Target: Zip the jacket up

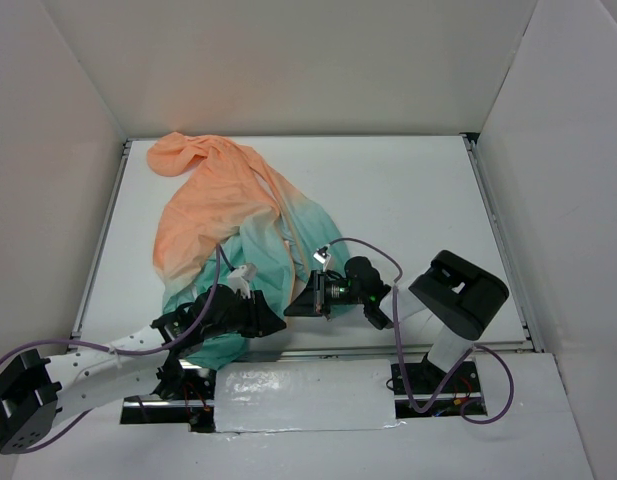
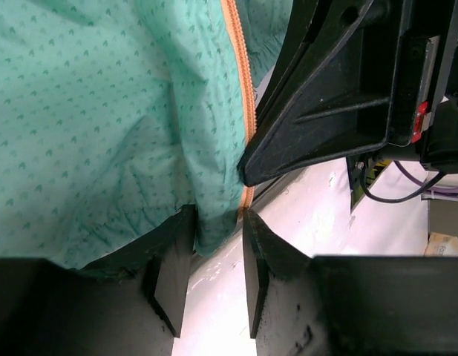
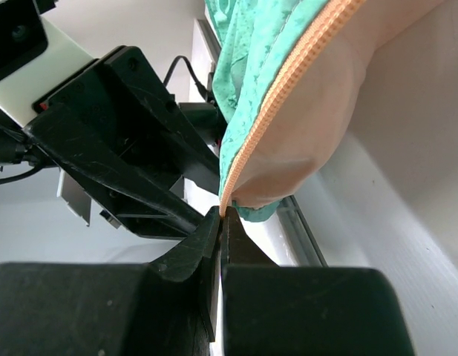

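The jacket [image 1: 228, 215] lies crumpled on the left of the white table, with peach-orange at the far end and teal at the near hem. My right gripper [image 1: 291, 306] is at the hem, shut on the lower end of the orange zipper [image 3: 288, 89] in the right wrist view [image 3: 223, 211]. My left gripper [image 1: 271, 322] sits close beside it. In the left wrist view [image 2: 217, 211] its jaws stand apart, with a fold of teal hem [image 2: 87, 111] between the tips and the zipper tape [image 2: 243, 81] at the right fingertip.
The two grippers nearly touch at the table's near edge, by a metal rail [image 3: 303, 230]. A white padded strip [image 1: 303, 395] lies between the arm bases. White walls enclose the table on three sides. Purple cables [image 1: 373, 250] loop over the right arm.
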`<state>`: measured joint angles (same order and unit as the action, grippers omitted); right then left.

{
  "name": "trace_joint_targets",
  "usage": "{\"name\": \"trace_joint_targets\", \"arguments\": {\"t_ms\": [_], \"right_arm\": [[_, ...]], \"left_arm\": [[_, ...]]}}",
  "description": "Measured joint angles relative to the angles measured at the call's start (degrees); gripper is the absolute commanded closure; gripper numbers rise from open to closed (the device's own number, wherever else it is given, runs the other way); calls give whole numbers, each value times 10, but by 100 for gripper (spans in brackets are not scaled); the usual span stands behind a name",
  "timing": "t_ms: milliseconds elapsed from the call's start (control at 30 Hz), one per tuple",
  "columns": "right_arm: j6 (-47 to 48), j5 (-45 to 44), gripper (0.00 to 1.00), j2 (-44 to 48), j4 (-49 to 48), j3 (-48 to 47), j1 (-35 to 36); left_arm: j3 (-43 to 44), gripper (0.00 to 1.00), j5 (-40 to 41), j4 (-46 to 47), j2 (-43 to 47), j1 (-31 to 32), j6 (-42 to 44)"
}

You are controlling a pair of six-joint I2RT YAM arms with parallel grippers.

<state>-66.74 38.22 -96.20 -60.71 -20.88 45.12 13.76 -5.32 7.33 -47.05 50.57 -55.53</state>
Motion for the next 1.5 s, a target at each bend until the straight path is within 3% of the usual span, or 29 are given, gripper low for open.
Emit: {"name": "trace_joint_targets", "arguments": {"t_ms": [200, 533, 667, 900, 1233, 1333, 1433, 1467, 1500], "right_arm": [[6, 2, 100, 0, 8, -2, -2], [21, 34, 100, -10, 16, -10, -11], [28, 49, 100, -15, 17, -16, -16], [46, 63, 100, -16, 28, -23, -25], [53, 66, 100, -16, 34, -24, -26], [53, 67, 100, -16, 34, -24, -26], [53, 71, 100, -16, 34, -24, -26], [53, 72, 96, -16, 34, -24, -26], [53, 74, 85, -16, 35, -24, -26]], "left_arm": [[0, 63, -6, 0, 11, 0, 2], [-9, 41, -16, 18, 30, 0, 3], [-21, 52, -21, 24, 30, 0, 0], [-39, 62, -21, 38, 39, 0, -2], [-52, 64, -21, 62, 49, 0, -2], [-56, 72, -21, 72, 43, 0, -3], [-57, 88, -20, 77, 33, 0, -5], [-57, 100, -20, 79, 29, 0, -4], [-57, 100, -20, 81, 24, 0, -2]]}}
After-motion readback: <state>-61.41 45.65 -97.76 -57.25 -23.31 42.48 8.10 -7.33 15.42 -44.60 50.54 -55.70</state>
